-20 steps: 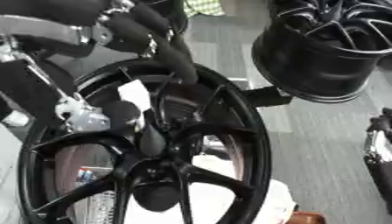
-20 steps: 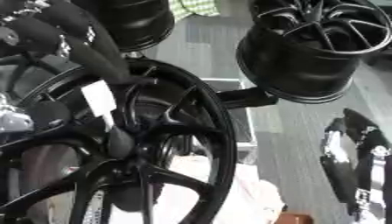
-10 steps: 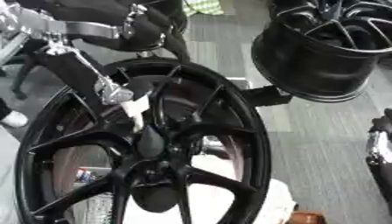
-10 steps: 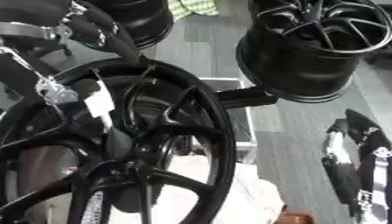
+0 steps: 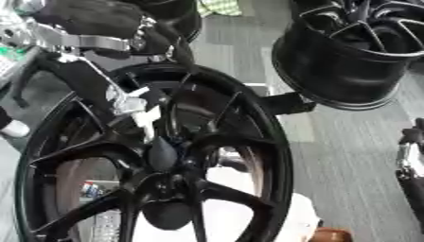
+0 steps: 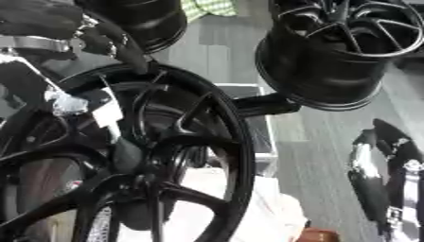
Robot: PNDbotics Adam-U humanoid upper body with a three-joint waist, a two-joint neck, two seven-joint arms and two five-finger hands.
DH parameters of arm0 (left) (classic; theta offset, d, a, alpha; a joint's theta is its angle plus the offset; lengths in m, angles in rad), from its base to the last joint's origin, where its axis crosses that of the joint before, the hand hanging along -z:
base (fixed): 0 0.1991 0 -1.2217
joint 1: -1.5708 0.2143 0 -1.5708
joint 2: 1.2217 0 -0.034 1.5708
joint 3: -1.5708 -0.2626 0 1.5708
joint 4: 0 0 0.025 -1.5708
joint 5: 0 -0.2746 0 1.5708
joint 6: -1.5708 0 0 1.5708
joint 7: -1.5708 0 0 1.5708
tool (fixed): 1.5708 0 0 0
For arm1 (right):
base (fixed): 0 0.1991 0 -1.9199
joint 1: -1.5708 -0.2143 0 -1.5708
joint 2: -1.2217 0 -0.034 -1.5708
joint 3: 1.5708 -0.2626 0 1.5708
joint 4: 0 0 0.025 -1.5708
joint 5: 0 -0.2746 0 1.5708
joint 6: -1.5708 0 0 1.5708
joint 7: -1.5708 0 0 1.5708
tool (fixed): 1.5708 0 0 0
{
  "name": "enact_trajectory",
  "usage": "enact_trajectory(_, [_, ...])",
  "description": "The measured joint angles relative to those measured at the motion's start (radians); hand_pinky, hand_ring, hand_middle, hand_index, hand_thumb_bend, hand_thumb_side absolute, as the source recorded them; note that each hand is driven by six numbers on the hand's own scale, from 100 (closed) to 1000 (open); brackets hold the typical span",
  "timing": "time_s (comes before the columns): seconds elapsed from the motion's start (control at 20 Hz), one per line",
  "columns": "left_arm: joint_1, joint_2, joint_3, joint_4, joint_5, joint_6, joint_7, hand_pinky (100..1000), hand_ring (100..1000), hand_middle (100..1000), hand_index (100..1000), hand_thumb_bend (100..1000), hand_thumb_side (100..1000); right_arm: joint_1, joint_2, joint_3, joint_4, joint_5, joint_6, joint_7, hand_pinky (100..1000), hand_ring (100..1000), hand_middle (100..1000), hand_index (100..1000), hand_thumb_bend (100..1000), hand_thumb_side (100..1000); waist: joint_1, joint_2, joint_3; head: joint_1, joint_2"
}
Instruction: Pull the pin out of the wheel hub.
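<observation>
Lying flat, the wheel (image 5: 157, 160) is presented hub (image 5: 163, 153) up. The left hand (image 5: 108, 38) is raised above its rim; whether a pin is held cannot be told. The right hand (image 6: 381, 175) is idle.

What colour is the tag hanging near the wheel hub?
White; the tag shows best in the right eye view, against the black wheel.

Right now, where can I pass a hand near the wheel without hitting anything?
Bare grey floor lies between the near wheel and the right hand, below the far wheel. A narrower strip runs up between the far wheel and the left hand. The hub is crowded: spokes, the left arm and a white tag.
</observation>
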Motion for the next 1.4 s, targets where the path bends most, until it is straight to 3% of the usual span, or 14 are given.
enact_trajectory(0.15, [-0.007,0.0,0.001,0.029,-0.024,-0.008,0.008,891,865,790,882,172,576,0.0,0.0,0.001,0.0,0.0,0.0,0.0,873,859,634,788,100,537,0.003,0.005,0.0,0.0,-0.005])
enact_trajectory(0.2, [-0.008,0.0,0.003,0.04,-0.034,-0.011,0.011,891,865,790,882,172,577,0.0,0.0,0.001,0.0,0.0,0.0,0.0,873,859,634,788,100,537,0.006,0.007,0.0,0.0,-0.008])
enact_trajectory(0.4, [-0.015,0.0,0.008,0.068,-0.064,-0.022,0.022,896,875,801,884,255,429,-0.004,0.0,0.001,0.0,0.0,0.0,0.0,873,859,634,788,100,538,0.012,0.014,0.0,0.0,-0.016])
enact_trajectory(0.5, [-0.014,0.0,0.008,0.075,-0.078,-0.027,0.027,898,878,804,887,278,415,-0.008,0.0,0.001,0.0,0.0,0.0,0.0,873,859,634,788,100,539,0.016,0.018,0.0,0.0,-0.018])
enact_trajectory(0.55, [-0.013,0.0,0.008,0.077,-0.085,-0.03,0.03,897,877,803,884,330,327,-0.008,0.0,0.001,0.0,0.0,0.0,0.0,873,859,634,788,100,540,0.017,0.02,0.0,0.0,-0.018])
enact_trajectory(0.65, [-0.005,0.001,0.008,0.078,-0.101,-0.035,0.035,900,881,806,885,385,349,-0.008,0.0,0.001,0.0,0.0,0.0,0.0,873,859,634,788,100,541,0.019,0.024,-0.002,0.0,-0.021])
enact_trajectory(1.05, [0.031,0.027,0.01,0.054,-0.129,-0.049,0.049,904,881,801,891,370,349,-0.01,0.0,0.002,0.0,0.001,0.002,-0.003,873,859,635,789,100,541,0.021,0.033,-0.003,-0.003,-0.021])
enact_trajectory(1.4, [0.051,0.073,0.02,-0.008,-0.112,-0.048,0.048,903,885,805,889,427,379,-0.017,0.0,0.007,0.0,0.002,0.003,-0.006,873,860,635,789,100,544,0.029,0.04,-0.001,-0.01,-0.026])
